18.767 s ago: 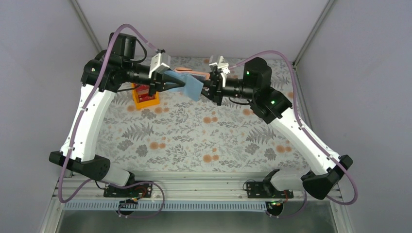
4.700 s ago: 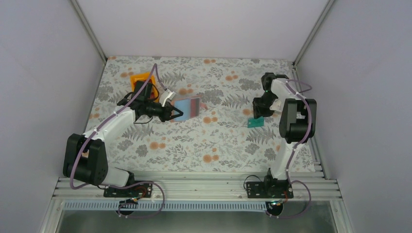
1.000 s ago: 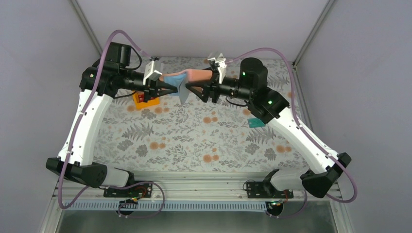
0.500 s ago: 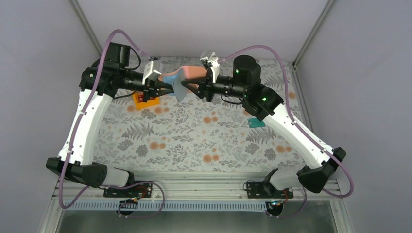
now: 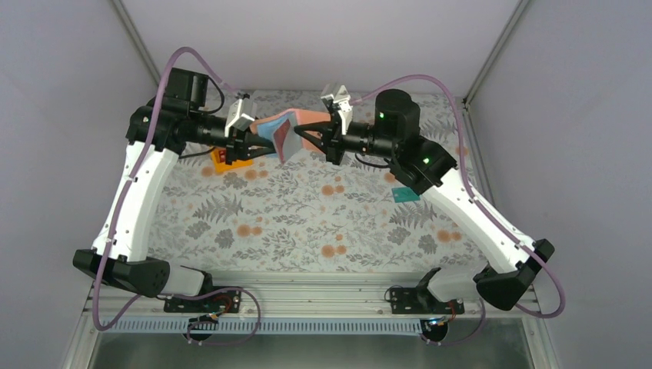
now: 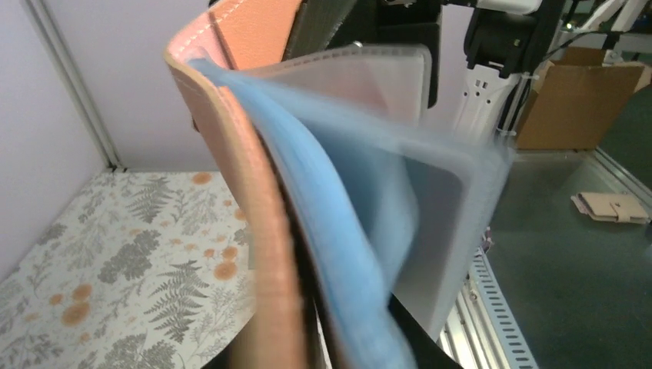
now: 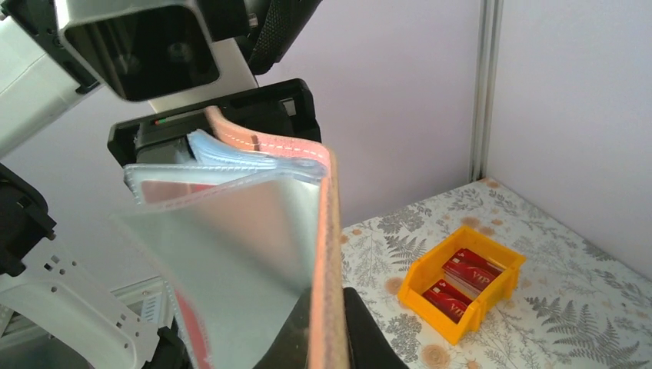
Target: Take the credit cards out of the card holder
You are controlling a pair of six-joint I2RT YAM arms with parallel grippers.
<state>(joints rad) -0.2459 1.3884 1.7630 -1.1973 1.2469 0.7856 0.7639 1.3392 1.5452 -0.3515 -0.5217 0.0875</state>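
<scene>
Right gripper [image 5: 314, 138] drawn back slightly; wallet [image 5: 286, 123] spread wider, held aloft.
Stitched tan leather, blue lining, clear floppy sleeves [image 7: 231, 231]. Left gripper [image 5: 255, 143] is partly open around one cover, right gripper pinches the other, jaws nearly closed. Red cards [image 7: 464, 270] fill the orange tray [image 7: 503, 278] beneath the left gripper; teal card [image 5: 404, 194] lies below the right arm.

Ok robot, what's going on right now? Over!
Left end effector partly open around card holder, right end effector shut on it, held open midair. Teal card on table, red cards in tray. Nothing blocking.
</scene>
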